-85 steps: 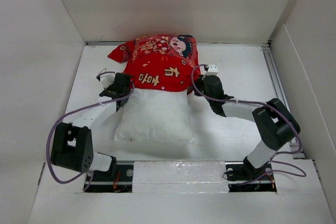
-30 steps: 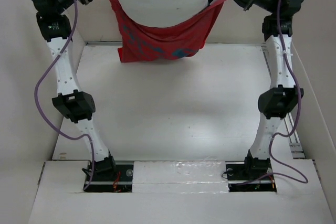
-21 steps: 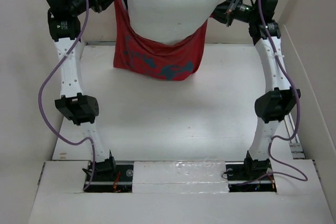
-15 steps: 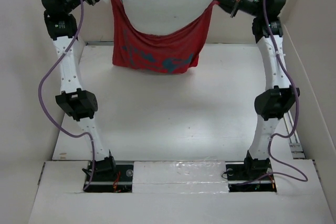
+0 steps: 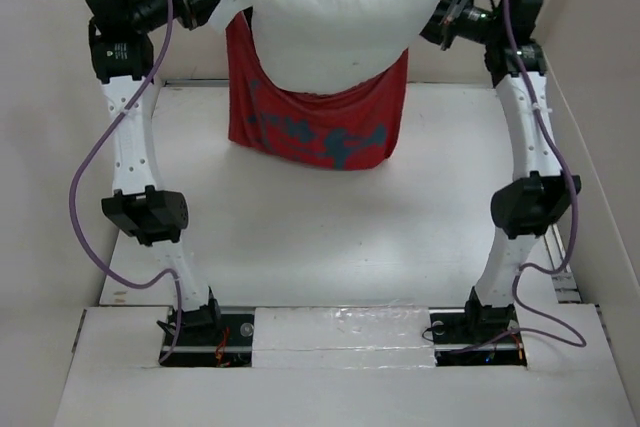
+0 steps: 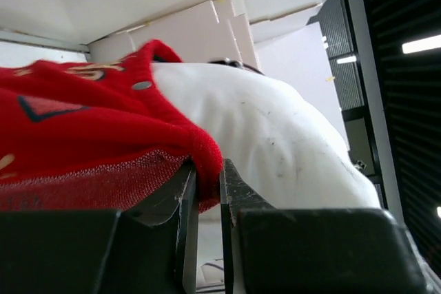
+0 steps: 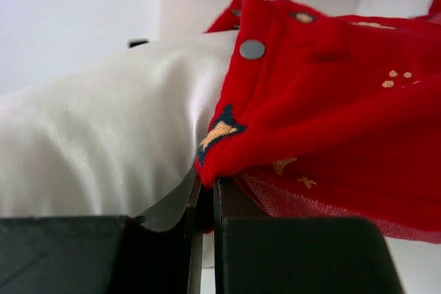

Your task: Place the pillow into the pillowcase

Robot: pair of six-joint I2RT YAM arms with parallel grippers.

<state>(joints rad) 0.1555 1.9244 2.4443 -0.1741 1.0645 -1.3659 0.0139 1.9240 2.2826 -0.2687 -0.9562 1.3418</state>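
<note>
Top external view, and everything is up in the air: the pillow [image 5: 340, 2] hangs high over the far end of the table [image 5: 330, 247], slung between the two grippers. Its top half bulges out in the open, while its lower half sits down inside the red pillowcase [image 5: 315, 127]. The case sags below like a hammock, dim teal shapes showing on the cloth, and its bottom edge hangs over the tabletop; whether it touches, I cannot tell. The left gripper [image 5: 226, 14] has the left corner of the case's mouth, and the right gripper [image 5: 432, 33] has the right corner.

Over to the left wrist camera: the black fingers [image 6: 238, 194] are pressed nearly together, pinching the rolled red hem. The white cushion swells just beyond it and a round snap button [image 6: 142, 85] sits on the cloth.

Right wrist camera, same story on the other side. The fingers are squeezed close on a fold of red fabric, the pillow is bulging to the left, and a metal snap [image 7: 251, 49] is on the hem above. Small gold motifs dot the red.
</note>
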